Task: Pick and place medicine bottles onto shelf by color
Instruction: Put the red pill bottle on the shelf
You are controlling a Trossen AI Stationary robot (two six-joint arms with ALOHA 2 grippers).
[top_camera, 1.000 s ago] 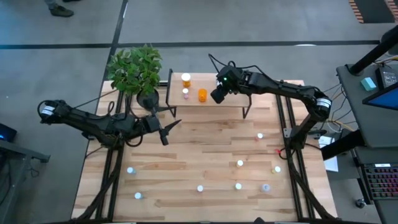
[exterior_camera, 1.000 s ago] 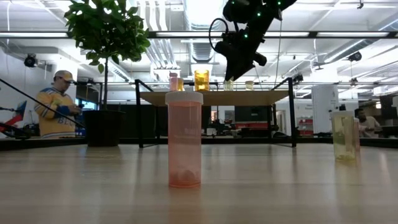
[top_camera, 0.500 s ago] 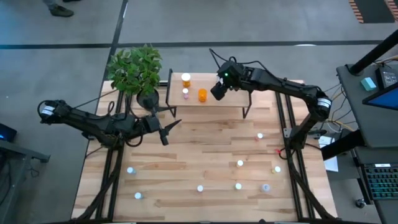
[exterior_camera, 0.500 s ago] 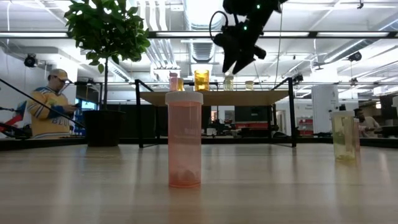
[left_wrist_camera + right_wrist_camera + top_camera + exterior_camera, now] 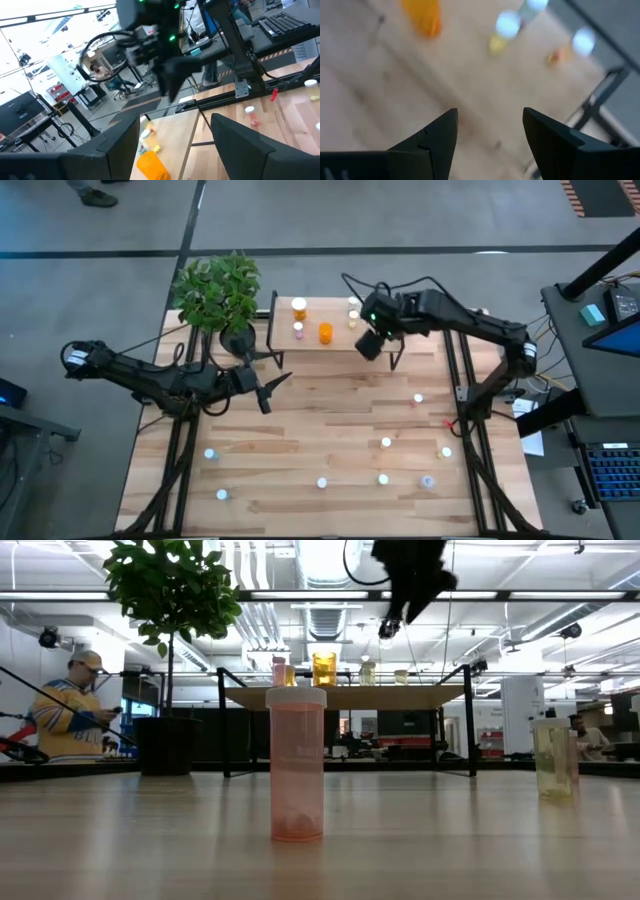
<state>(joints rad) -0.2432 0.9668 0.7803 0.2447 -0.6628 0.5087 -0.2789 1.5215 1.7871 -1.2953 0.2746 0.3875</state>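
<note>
Wooden worktop (image 5: 330, 440) scattered with small medicine bottles (image 5: 386, 443), shelf (image 5: 330, 330) at its far edge carrying orange, pink and yellow bottles, right gripper (image 5: 368, 346) released above the shelf's front edge, left gripper (image 5: 268, 392) waiting spread near the potted plant (image 5: 215, 292)

We see a pale wood table (image 5: 300, 430) with darker plank lines and a shelf (image 5: 325, 345) topped in the same light wood on black legs. On the shelf stand a bright orange bottle (image 5: 325, 332), a pink one (image 5: 298, 331) and a yellowish one (image 5: 352, 319), the last two with white caps. The plant (image 5: 215, 290) is green in a black pot. The near bottle (image 5: 296, 762) looks salmon pink, possibly orange. Both arms are black.
</note>
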